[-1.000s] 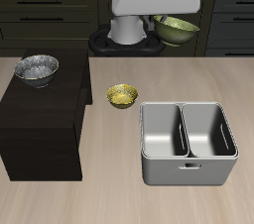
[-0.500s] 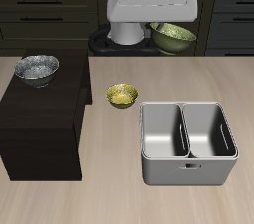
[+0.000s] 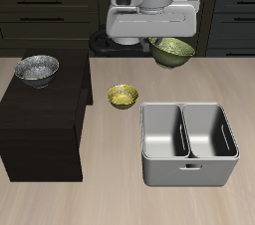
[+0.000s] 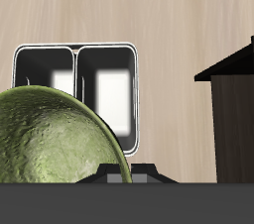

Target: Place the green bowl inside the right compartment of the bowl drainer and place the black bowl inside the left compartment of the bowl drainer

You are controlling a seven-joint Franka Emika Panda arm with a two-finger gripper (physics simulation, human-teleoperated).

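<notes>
My gripper (image 3: 165,42) was clamped on the rim of the green bowl (image 3: 173,50), which I held tilted in the air; my fingertips showed on either side of its rim. The bowl drainer (image 3: 188,174) lay below and ahead of my gripper, toward the counter's (image 3: 110,194) front edge, its long axis running across my approach, both compartments empty. The dark cabinet (image 3: 40,129) stood off to one side, carrying the black bowl (image 3: 36,69). The yellow bowl (image 3: 123,96) sat between. The green bowl blocked much of my wrist view.
</notes>
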